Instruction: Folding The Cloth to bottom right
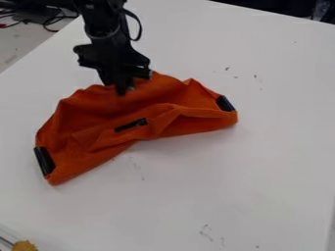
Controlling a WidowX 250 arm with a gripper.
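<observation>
Hand (125, 89) at upper edge of orange cloth (108, 105) | open or gripping: cannot tell | likely fold: secure edge, lift low, sweep bottom-right, lay flat

Orange cloth (124, 110) — matt, wrinkled; white tabletop (262, 162) — smooth.

Your robot's arm (105, 22) is black, with a thin greyish curved line across one segment. You see a dark cable (138, 29) bowing out in a loop beside it. Lower down, your black housing (111, 56) flares sideways above dark jaws with small pale spots.
</observation>
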